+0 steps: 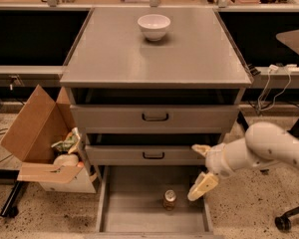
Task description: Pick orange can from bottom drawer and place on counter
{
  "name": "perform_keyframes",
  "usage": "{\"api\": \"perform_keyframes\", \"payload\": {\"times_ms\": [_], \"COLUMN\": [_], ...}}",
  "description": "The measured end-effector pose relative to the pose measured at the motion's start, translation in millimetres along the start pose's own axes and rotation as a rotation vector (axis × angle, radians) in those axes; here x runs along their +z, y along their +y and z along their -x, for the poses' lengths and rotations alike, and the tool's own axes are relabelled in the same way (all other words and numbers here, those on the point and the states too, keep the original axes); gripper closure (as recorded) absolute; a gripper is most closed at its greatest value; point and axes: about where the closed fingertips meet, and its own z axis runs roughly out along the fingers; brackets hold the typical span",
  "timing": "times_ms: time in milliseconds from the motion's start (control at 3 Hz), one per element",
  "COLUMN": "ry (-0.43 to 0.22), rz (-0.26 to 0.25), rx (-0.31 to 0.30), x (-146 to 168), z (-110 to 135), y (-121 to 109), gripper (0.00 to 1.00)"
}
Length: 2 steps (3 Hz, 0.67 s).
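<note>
One bowl [154, 26] tops the counter [154, 63]; the gripper [202, 168], fingers [203, 185] spread, hangs by the bottom drawer [134, 214].

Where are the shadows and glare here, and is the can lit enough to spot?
Camera view: counter evenly lit, matte, no glare; white bowl throws a small soft shadow; gaps above the two closed drawer fronts are black; orange can in the bottom drawer is dim, its silver top glinting; gripper, open and pale, sits right of the can.

You have a matte grey counter [189, 59], a shiny-topped orange can [169, 199], and a smooth cream gripper [202, 168] at the bottom drawer's [134, 210] right side.
</note>
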Motion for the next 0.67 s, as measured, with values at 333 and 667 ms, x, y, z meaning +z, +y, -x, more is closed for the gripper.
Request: {"api": "perform_keyframes", "payload": {"times_ms": [333, 667], "ry": [-0.041, -0.078], "rz": [-0.010, 0.029], "rx": [0.030, 0.115], "x": [59, 125], "z": [-36, -84], "y": [-18, -34], "gripper": [0.00, 0.00]}}
